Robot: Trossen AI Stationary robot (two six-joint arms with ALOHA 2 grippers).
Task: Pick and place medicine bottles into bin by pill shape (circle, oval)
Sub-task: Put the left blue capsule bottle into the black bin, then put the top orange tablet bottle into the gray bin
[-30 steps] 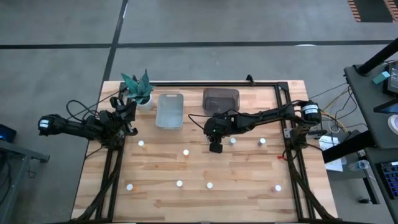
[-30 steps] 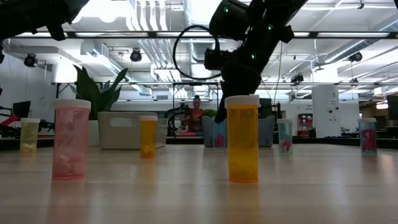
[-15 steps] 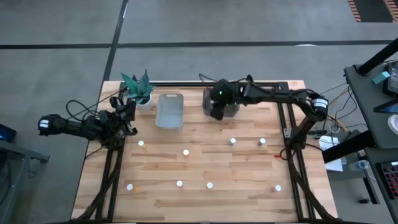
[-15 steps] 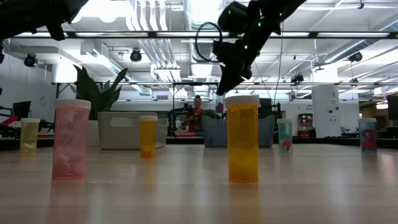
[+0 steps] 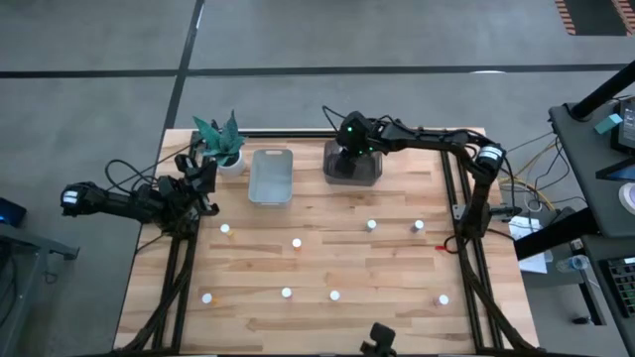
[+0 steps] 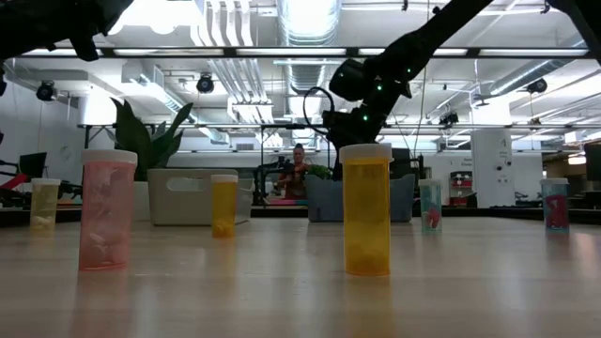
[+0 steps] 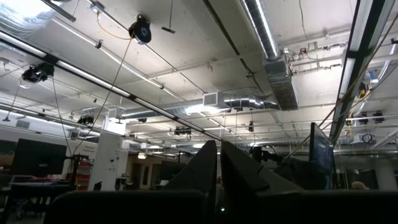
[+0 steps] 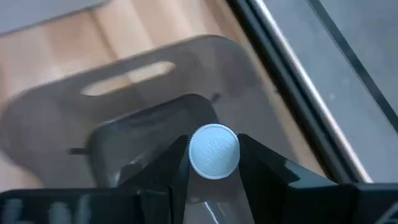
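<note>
Over the dark bin (image 5: 353, 163) near the top middle of the high view, the right claw (image 5: 349, 135) is hanging with a bottle pinched between its fingers. From its wrist view you're looking straight down on the bottle's (image 8: 213, 151) round white cap, ridged around the edge, sitting snug between the two dark fingers (image 8: 176, 163), so the claw is narrowed onto it and holding it. Under it the bin is showing as smoky translucent plastic with rounded corners and a slot handle cut in its rim (image 8: 127, 77).

Just left of it a pale, clear-ish rectangular bin (image 5: 270, 176) is sitting, with a spiky green plant (image 5: 220, 136) in the upper left corner of the counter (image 5: 327, 253), which is light wooden planks.

The other medicine bottles (image 5: 296, 242) are scattered over the lower half of the counter as small white dots. In the low view they're reading as smooth see-through cylinders, an orange one (image 6: 366, 209) dead centre, a pink one (image 6: 107, 209) at left.

The left claw (image 5: 207, 171) is parked at the left edge of the counter, fingers (image 7: 205, 165) pressed together, holding nothing.
</note>
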